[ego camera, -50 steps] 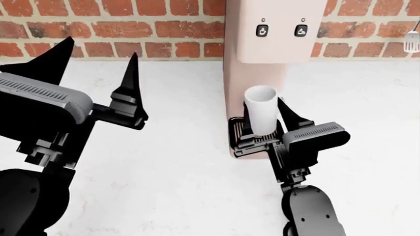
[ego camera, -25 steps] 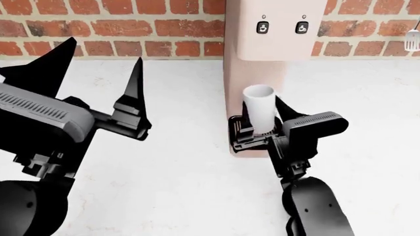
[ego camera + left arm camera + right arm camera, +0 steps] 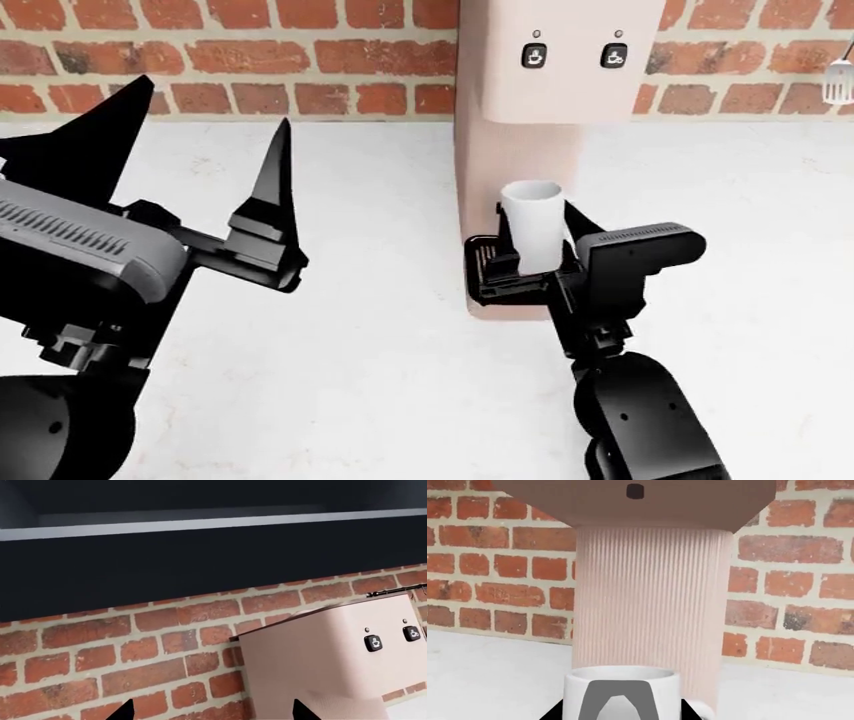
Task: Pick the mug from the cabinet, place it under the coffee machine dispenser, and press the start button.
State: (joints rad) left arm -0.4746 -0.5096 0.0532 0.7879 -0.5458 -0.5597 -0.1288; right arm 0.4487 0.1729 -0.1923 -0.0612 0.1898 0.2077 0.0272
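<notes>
Since a second ago, the mug [image 3: 537, 226] is sitting lower and further in over the drip tray [image 3: 483, 268], and the right arm is sitting closer to the machine [image 3: 534, 110]. The left gripper [image 3: 187, 150] is sitting slightly higher and nearer the head camera.

The right gripper [image 3: 541, 262] is holding the mug, its black fingers [image 3: 582, 222] flanking the white cylinder on both sides. The mug is upright just above the tray, against the ribbed column and under the overhanging head. In the right wrist view the mug's rim [image 3: 622, 674] is showing below the spout [image 3: 635, 491] in the underside of the head, with a small handle [image 3: 699, 711] at one side.

The left gripper is hovering wide open over the white counter [image 3: 360, 340], well apart from the machine, holding nothing. Its fingertips [image 3: 125, 711] are showing in the left wrist view, pointing at the brick wall [image 3: 133, 650] and the two black buttons [image 3: 373, 642].
</notes>
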